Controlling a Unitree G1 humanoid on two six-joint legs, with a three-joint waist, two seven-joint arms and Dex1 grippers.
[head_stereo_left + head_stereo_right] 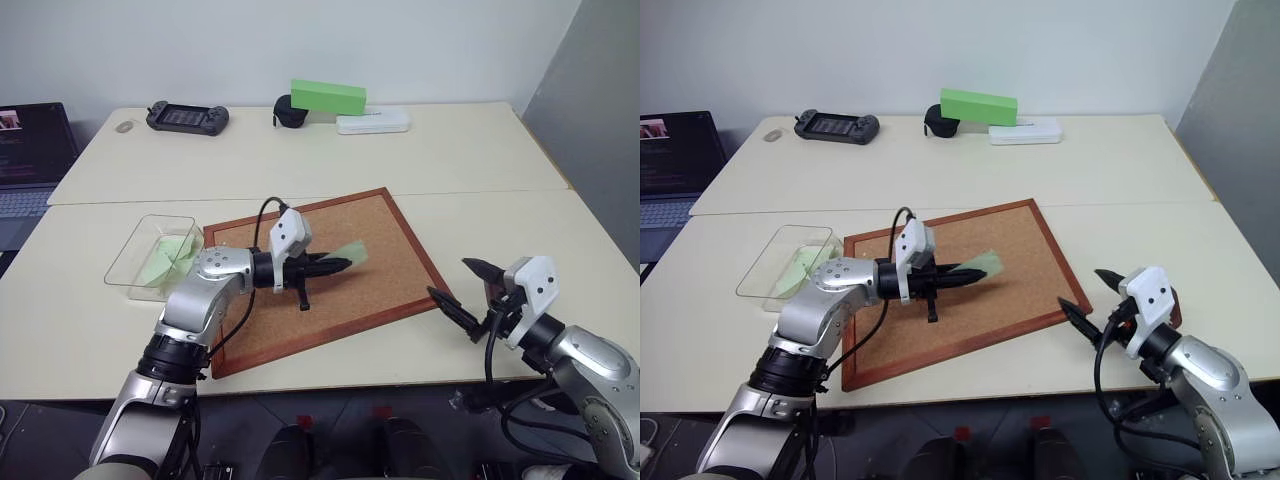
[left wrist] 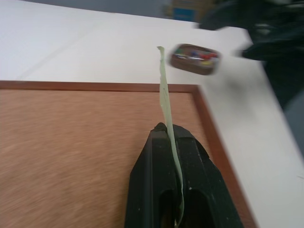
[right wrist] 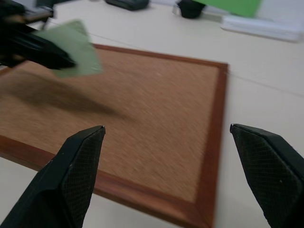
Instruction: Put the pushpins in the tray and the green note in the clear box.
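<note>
Here the left gripper [image 1: 340,265] sits mid-frame above the corkboard [image 1: 390,270], fingers pinched tight on the green note [image 1: 352,253]. At lower right, the right gripper [image 1: 465,290] is spread wide, holding nothing. The clear box [image 1: 135,262] lies at left; the tray [image 2: 195,59] holds pushpins [image 2: 202,55].

— What do your arms look like?
— Silver-grey metal shells with small screws; black rings at my joints; a white camera block on each wrist.
— And the ends?
— My left gripper [image 1: 335,266] and right gripper [image 1: 462,288] have black pointed fingers; black cables loop alongside.
</note>
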